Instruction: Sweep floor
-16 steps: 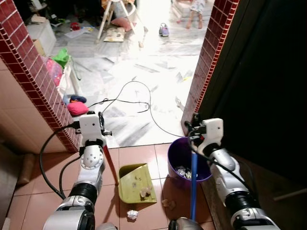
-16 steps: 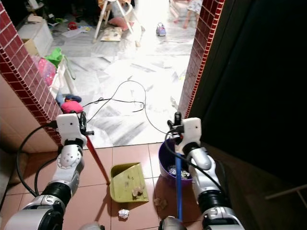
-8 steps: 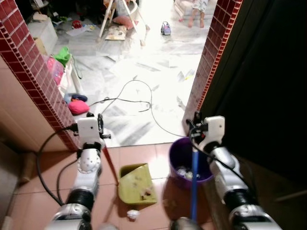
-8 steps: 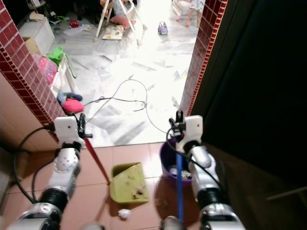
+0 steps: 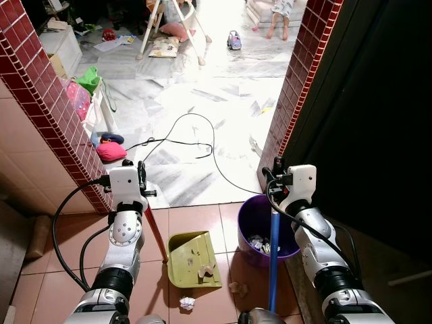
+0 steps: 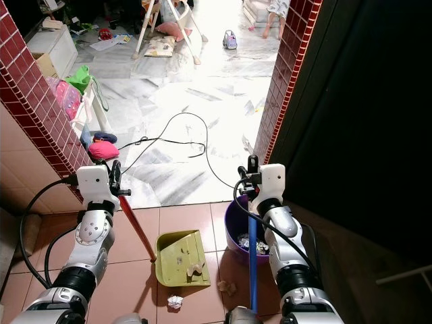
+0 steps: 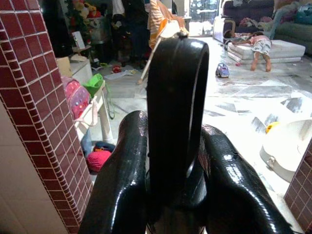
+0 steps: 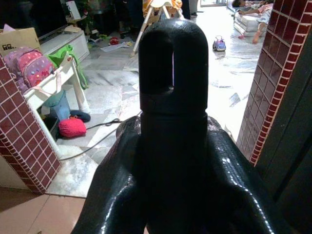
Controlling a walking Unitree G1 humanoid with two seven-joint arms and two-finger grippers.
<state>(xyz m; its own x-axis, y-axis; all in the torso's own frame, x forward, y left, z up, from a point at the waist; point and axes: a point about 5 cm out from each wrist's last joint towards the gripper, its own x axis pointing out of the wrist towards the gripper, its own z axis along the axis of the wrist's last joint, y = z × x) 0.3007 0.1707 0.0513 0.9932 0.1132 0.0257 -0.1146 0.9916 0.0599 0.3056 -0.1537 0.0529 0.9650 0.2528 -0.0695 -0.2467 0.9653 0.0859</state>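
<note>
The left tool (image 5: pixel 140 177) was clamped on the red handle (image 5: pixel 156 231) of the dustpan (image 5: pixel 192 258), its black fingers (image 7: pixel 119 190) pressed tight against the handle's looped black end in the left wrist view. That yellow-green dustpan sat flat on the terracotta floor tiles (image 5: pixel 196 219), mouth toward the bin, with a scrap of debris (image 5: pixel 205 270) lying just inside its lip. Over on the other side, the right tool (image 5: pixel 276 183) was closed around the top of the blue broom handle (image 5: pixel 273 260), which ran almost straight down past the near edge of the purple bin (image 5: pixel 254 217); the right wrist view showed both fingers (image 8: pixel 117 187) wrapped around the handle's black cap with its hanging slot. The bin stood just beside the dustpan, against the foot of the red brick pillar (image 5: pixel 297 74), with crumpled rubbish inside. Loose on the tiles, a white paper ball (image 5: pixel 187 303) lay just in front of the dustpan, and a brownish scrap (image 5: pixel 237 287) sat near it, between the dustpan and the broom handle. Beyond the tiled strip, a black cable (image 5: pixel 202 145) looped across the bright marble floor (image 5: pixel 202 101), a red cushion (image 5: pixel 110 151) rested against the left brick wall (image 5: pixel 40 81), and a small backpack sat far back, near a person's bare legs (image 5: pixel 278 27).
</note>
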